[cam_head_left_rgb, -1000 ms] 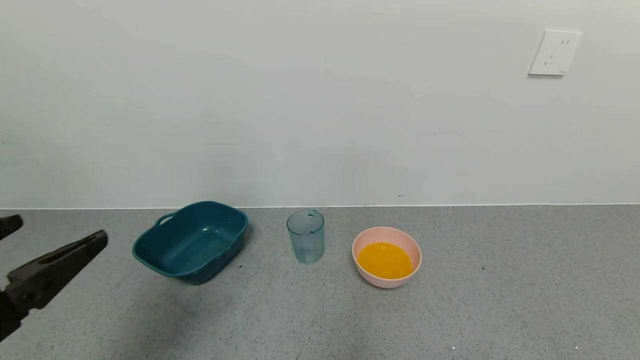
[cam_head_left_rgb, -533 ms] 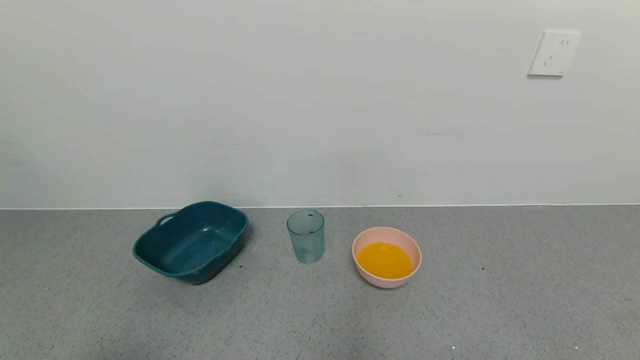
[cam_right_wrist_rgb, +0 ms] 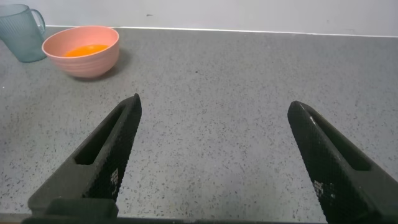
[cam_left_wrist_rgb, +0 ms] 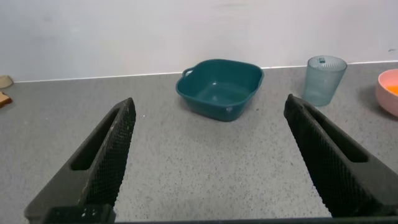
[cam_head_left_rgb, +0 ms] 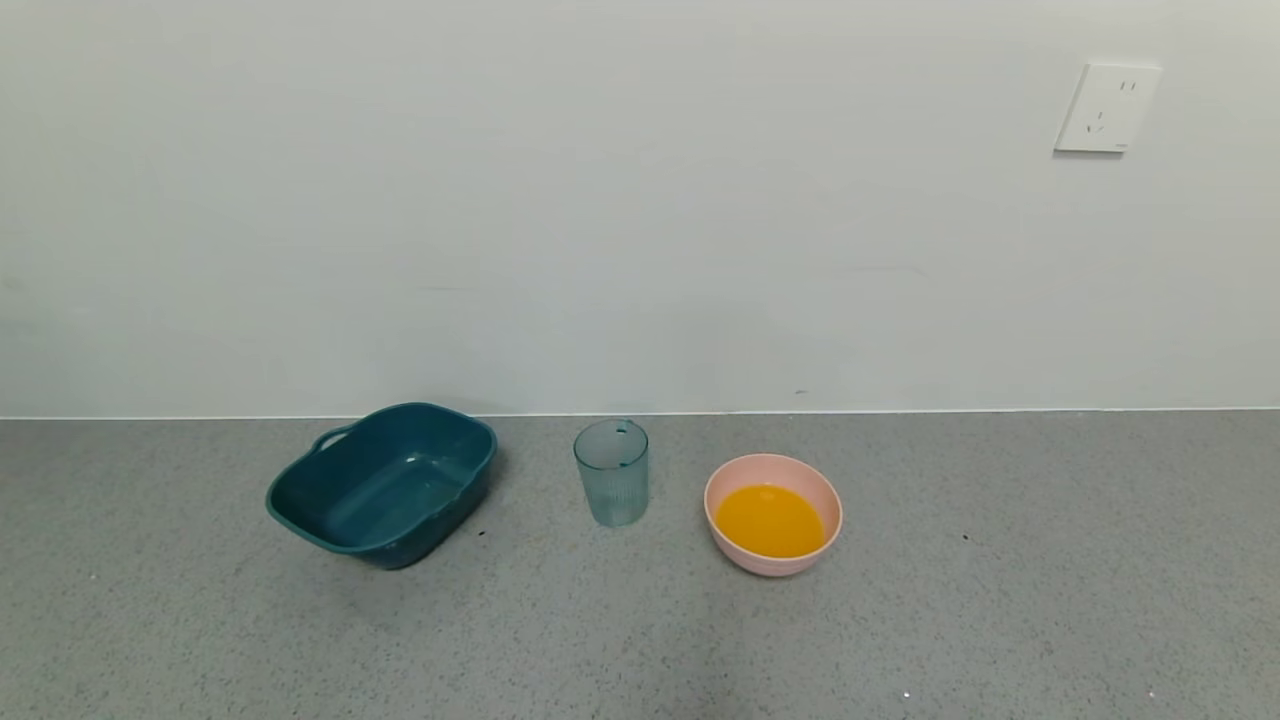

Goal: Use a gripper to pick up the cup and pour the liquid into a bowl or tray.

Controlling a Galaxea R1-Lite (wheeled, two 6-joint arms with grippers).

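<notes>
The blue-green ribbed cup (cam_head_left_rgb: pixel 612 472) stands upright on the grey counter, with no liquid showing in it. To its right the pale pink bowl (cam_head_left_rgb: pixel 773 514) holds the orange liquid (cam_head_left_rgb: pixel 770 520). Neither gripper shows in the head view. In the left wrist view my left gripper (cam_left_wrist_rgb: pixel 209 109) is open and empty, well short of the cup (cam_left_wrist_rgb: pixel 324 80) and the bowl (cam_left_wrist_rgb: pixel 388 91). In the right wrist view my right gripper (cam_right_wrist_rgb: pixel 214 106) is open and empty, far from the bowl (cam_right_wrist_rgb: pixel 81 50), its orange liquid (cam_right_wrist_rgb: pixel 85 50) and the cup (cam_right_wrist_rgb: pixel 22 31).
A dark teal tub with handles (cam_head_left_rgb: pixel 385 483) sits left of the cup, also in the left wrist view (cam_left_wrist_rgb: pixel 220 87). A white wall backs the grey counter (cam_head_left_rgb: pixel 1050 560). A wall socket (cam_head_left_rgb: pixel 1106 106) is high on the right.
My left gripper, at the head view's left edge a second ago, has drawn back out of that view. Cup, bowl and tub have not moved.
</notes>
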